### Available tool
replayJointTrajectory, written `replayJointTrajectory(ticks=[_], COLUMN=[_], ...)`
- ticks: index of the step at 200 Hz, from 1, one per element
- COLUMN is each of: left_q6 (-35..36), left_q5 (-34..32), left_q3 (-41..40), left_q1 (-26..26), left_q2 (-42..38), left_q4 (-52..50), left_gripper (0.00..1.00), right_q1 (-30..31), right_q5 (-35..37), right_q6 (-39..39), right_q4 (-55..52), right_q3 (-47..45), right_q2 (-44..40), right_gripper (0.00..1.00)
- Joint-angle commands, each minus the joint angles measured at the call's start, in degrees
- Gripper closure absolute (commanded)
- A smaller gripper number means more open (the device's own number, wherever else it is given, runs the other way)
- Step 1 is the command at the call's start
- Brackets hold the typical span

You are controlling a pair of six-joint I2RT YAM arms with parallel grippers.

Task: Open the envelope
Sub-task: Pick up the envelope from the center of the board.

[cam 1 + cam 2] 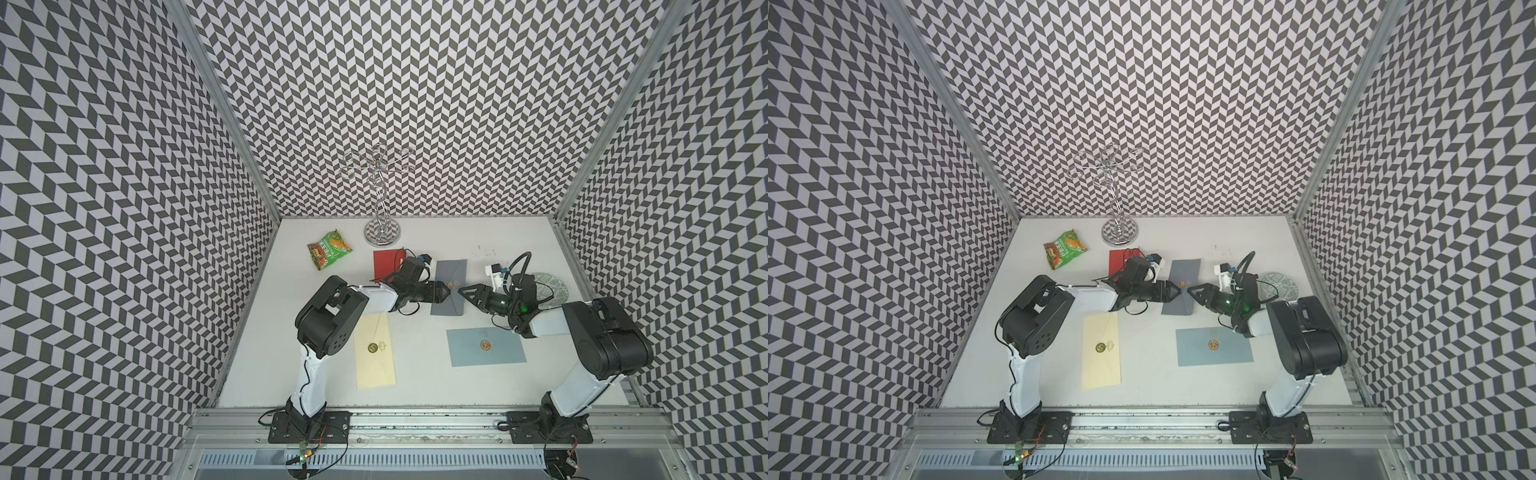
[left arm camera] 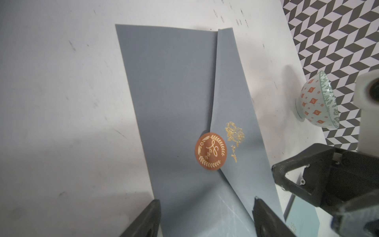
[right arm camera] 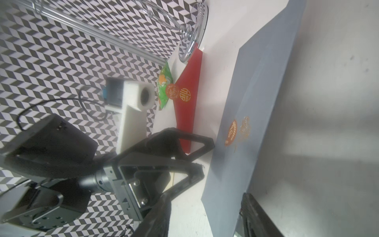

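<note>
Though sealed, grey envelope (image 2: 174, 92), contents unseen.

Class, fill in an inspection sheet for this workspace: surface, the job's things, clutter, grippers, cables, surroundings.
Surface: white tabletop, faint scuffs.
Job's things: grey envelope lying flat, flap shut under an orange seal.
Clutter: red envelope, cream envelope, light blue envelope, snack packet, chrome stand, patterned bowl.
Grippers: left gripper and right gripper both open, tips facing across the seal, holding nothing.
Cables: black cable looped over the right wrist.
Surroundings: chevron-patterned walls, aluminium rail in front.
</note>
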Motion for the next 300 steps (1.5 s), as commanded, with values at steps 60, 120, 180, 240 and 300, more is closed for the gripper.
replayJointTrajectory(ticks=[60, 120, 180, 240, 300], left_q6=[-1.76, -2.2, -2.37, -2.64, -2.55], left_q5=[4.11, 4.64, 4.5, 4.8, 4.83], left_q3=[-2.44, -2.94, -3.5, -3.59, -3.72], left_q1=[-1.05, -1.06, -1.07, -1.16, -1.16], left_q2=[0.21, 0.09, -0.44, -0.57, -0.58], left_q4=[0.86, 1.48, 1.68, 2.18, 2.07], left_gripper=[0.27, 0.28, 0.28, 0.28, 0.29], right_q1=[0.42, 0.41, 0.39, 0.42, 0.52], right_q5=[-1.66, -1.78, -0.78, -0.96, 1.28], right_q6=[14.02, 22.61, 22.4, 23.12, 13.89], right_q4=[18.51, 32.36, 31.62, 31.75, 14.91], right_q3=[-3.1, -5.63, -5.81, -5.7, -1.87], right_q2=[4.79, 9.62, 9.67, 9.4, 7.39], right_gripper=[0.43, 0.42, 0.42, 0.4, 0.59])
